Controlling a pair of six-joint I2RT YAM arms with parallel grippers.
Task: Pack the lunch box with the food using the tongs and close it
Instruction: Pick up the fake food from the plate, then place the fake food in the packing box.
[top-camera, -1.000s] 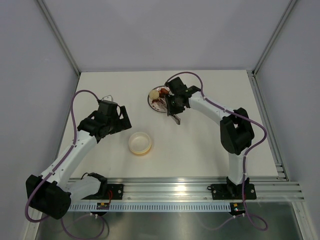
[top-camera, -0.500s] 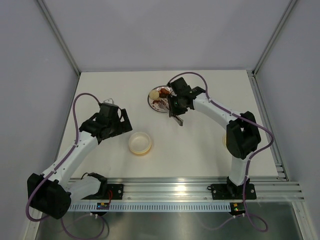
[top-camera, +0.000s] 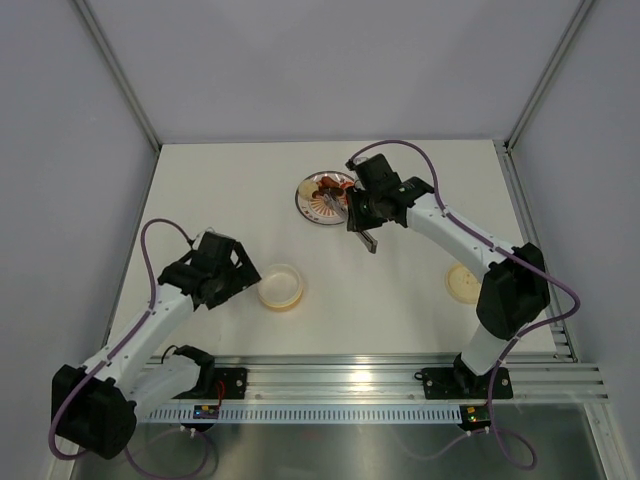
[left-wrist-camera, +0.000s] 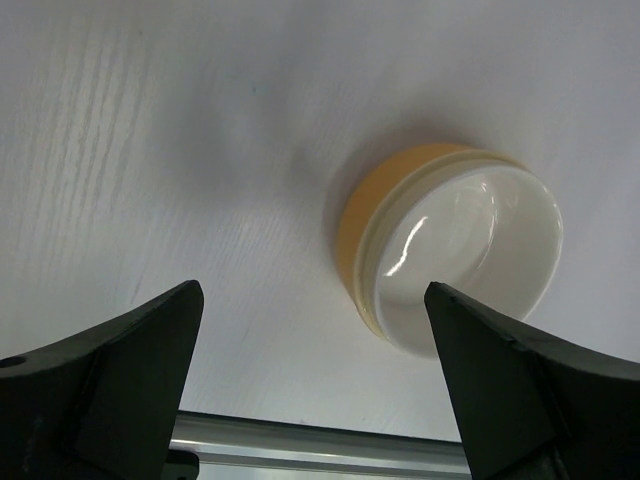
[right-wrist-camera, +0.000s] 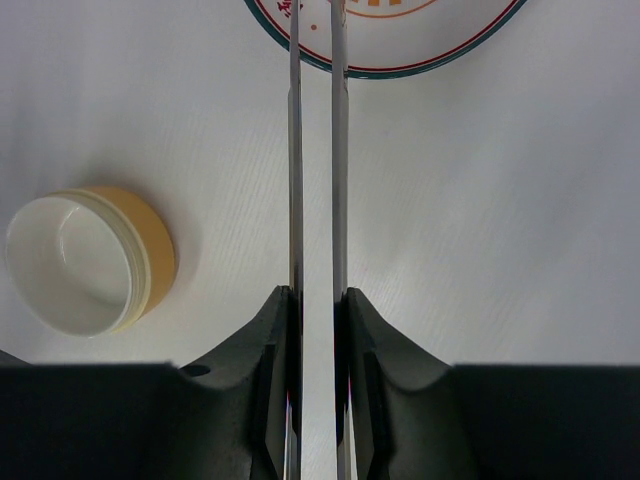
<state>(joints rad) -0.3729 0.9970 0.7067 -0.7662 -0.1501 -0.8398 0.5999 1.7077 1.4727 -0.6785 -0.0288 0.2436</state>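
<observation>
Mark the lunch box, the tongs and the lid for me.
lunch box (left-wrist-camera: 470, 255), left wrist view, white inner floor
tongs (right-wrist-camera: 339, 180), right wrist view, right-hand arm
lid (top-camera: 463, 283), top view, its centre

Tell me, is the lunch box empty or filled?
Empty. The lunch box shows a bare, glossy white inside in both wrist views.

We lose the tongs (right-wrist-camera: 340, 150) past the top edge of the right wrist view, where the plate (right-wrist-camera: 440, 35) is also cut off. From above, the food (top-camera: 325, 184) is too small for us to tell apart.
</observation>
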